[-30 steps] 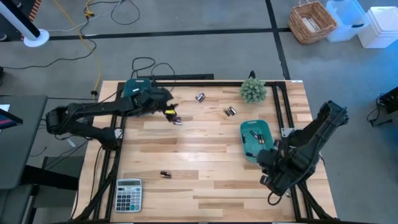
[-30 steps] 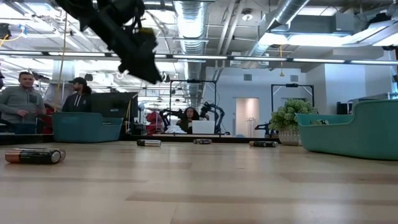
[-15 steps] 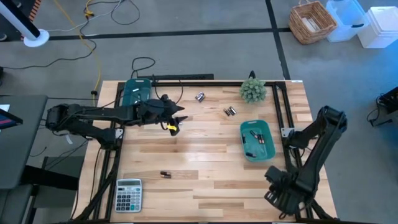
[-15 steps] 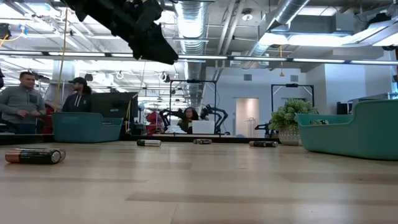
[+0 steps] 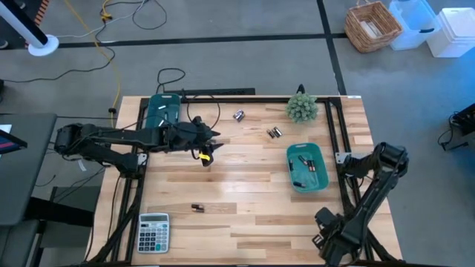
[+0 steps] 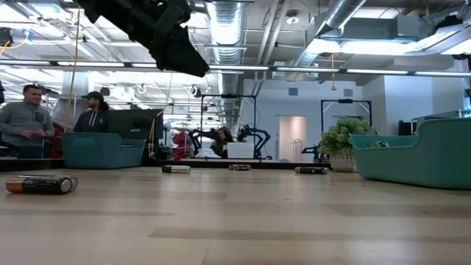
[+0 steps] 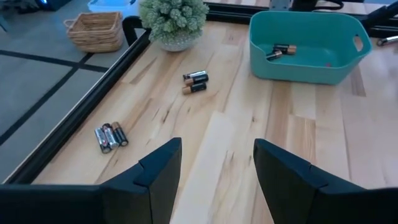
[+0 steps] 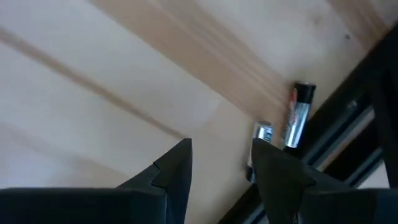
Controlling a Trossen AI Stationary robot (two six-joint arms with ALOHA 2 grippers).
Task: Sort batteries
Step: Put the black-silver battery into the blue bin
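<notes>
1. Batteries (image 7: 194,82) are scattered on the bench (image 5: 245,185) well ahead of the spread, empty left hand (image 7: 216,168).
2. Two batteries (image 8: 297,118) lie just beyond the spread right hand (image 8: 221,168); they could be nudged against the black frame rail.

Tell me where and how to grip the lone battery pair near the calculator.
Grip the battery pair across the cylinders' middles, coming straight down with the fingers spanning their short width. They lie flat on the table, side by side, clear of the calculator, so probably one pinch takes both together.
</notes>
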